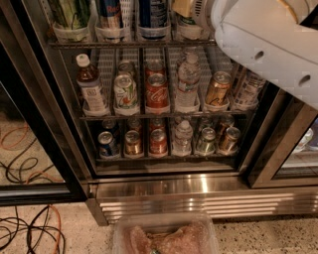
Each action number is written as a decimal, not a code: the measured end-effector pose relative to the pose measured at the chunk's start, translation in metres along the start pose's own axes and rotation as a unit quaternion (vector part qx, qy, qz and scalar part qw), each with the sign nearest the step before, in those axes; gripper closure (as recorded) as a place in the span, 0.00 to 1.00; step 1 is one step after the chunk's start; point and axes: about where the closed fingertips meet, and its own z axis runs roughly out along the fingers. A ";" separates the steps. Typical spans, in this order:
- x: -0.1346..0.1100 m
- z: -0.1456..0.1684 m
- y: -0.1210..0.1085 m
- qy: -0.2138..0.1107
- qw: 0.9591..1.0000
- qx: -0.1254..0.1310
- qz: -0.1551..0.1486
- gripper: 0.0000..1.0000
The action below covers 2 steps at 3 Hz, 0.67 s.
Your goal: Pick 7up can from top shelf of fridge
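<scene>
Though poised high at the right end of the top shelf (129, 44) of the fridge (198, 186), right by a can (184, 22) kept upright at its front edge by a clear cup holder (186, 33), cannot tell opening or hold of the gripper (191, 7).

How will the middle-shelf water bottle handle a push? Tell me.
The water bottle is tall and narrow, so likely tippy, though its cup holder may steady it. Its clear plastic probably gives when squeezed. The gripper is at the top shelf.
</scene>
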 end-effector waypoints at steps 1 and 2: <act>0.001 0.007 -0.002 -0.001 1.000 0.003 -0.002 0.31; 0.001 0.007 0.000 -0.009 1.000 0.000 -0.001 0.49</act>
